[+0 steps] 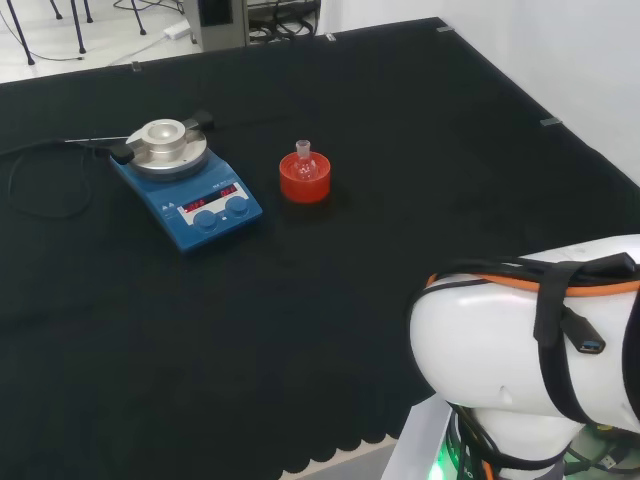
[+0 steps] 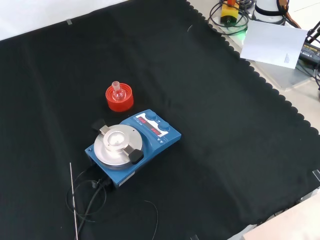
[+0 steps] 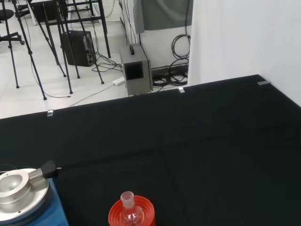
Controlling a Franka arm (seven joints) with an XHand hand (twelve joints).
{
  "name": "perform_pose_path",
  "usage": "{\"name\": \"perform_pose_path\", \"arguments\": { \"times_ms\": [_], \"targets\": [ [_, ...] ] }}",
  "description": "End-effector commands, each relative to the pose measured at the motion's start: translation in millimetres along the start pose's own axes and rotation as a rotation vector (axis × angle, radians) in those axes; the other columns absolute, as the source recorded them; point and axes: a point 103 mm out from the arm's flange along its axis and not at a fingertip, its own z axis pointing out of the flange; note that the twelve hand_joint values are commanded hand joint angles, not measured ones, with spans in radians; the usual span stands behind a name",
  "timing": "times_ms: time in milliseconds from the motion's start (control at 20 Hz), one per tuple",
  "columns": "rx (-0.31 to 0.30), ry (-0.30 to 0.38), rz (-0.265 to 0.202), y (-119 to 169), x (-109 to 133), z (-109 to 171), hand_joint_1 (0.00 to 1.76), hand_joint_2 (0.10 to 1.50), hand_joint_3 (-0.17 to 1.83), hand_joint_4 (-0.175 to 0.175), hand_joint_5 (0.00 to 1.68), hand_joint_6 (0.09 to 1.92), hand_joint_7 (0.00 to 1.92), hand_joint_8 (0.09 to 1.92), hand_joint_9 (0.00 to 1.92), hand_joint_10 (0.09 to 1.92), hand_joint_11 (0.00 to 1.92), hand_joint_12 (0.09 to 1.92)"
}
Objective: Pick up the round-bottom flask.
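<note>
The round-bottom flask (image 1: 303,163) sits neck-up in its red ribbed stand (image 1: 304,180) — ahead of the wrist camera (the hand's finger state: cannot tell).

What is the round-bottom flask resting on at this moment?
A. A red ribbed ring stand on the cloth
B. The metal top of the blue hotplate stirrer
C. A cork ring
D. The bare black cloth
A: the round-bottom flask sits upright in the red ribbed ring stand, beside the blue hotplate stirrer and apart from it.
</note>
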Motion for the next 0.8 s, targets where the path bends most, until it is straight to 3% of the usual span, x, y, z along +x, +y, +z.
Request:
{"name": "perform_pose_path", "arguments": {
  "times_ms": [50,450,800],
  "targets": [
    [0.033,0.051,0.015,42.3,17.2,47.7,0.28,1.21,0.25,-0.021,0.26,0.09,0.13,0.49,0.25,0.62,0.0,1.1],
    [0.094,0.089,0.015,118.8,28.3,112.4,0.33,1.18,0.25,-0.022,0.26,0.09,0.13,0.49,0.26,0.63,0.0,1.14],
    [0.125,0.11,-0.001,152.4,35.3,162.2,0.43,1.13,0.26,-0.023,0.27,0.09,0.13,0.5,0.27,0.64,0.0,1.18]
  ]
}}
